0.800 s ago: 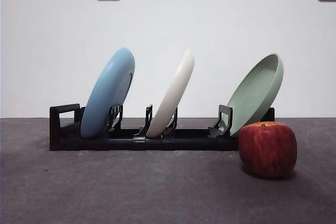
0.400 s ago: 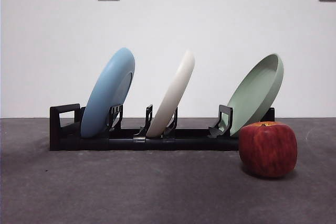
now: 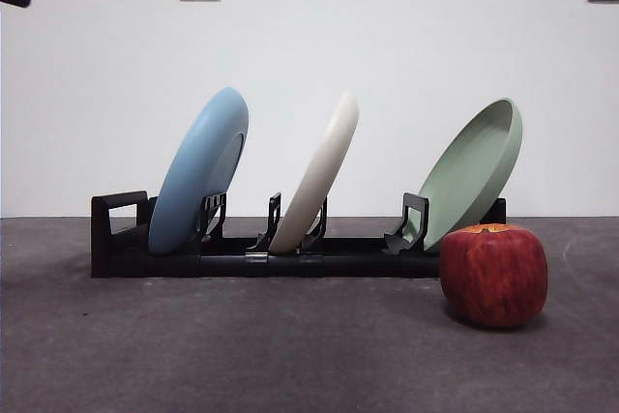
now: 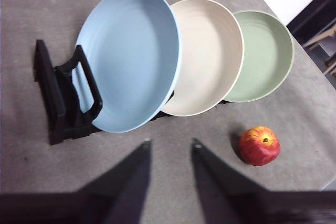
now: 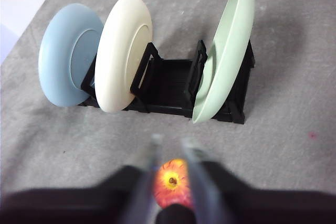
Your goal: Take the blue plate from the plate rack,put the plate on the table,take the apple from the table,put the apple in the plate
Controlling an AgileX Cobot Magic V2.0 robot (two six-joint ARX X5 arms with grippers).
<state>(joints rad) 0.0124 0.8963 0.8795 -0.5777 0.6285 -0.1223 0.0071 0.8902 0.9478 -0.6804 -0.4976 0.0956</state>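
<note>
The blue plate leans in the handle-end slot of the black plate rack; it also shows in the left wrist view and the right wrist view. The red apple sits on the grey table, in front of the rack's other end. My left gripper is open and empty, high above the table in front of the blue plate. My right gripper is open, high above the apple, which shows between its blurred jaws. In the front view only black tips show at both top corners.
A cream-white plate stands in the rack's middle slot and a pale green plate in the slot nearest the apple. A white wall stands behind the rack. The table's far edge and corner show in the left wrist view.
Black gripper tips have come into the front view at the top left and top right corners. The plates, rack and apple have not moved.
</note>
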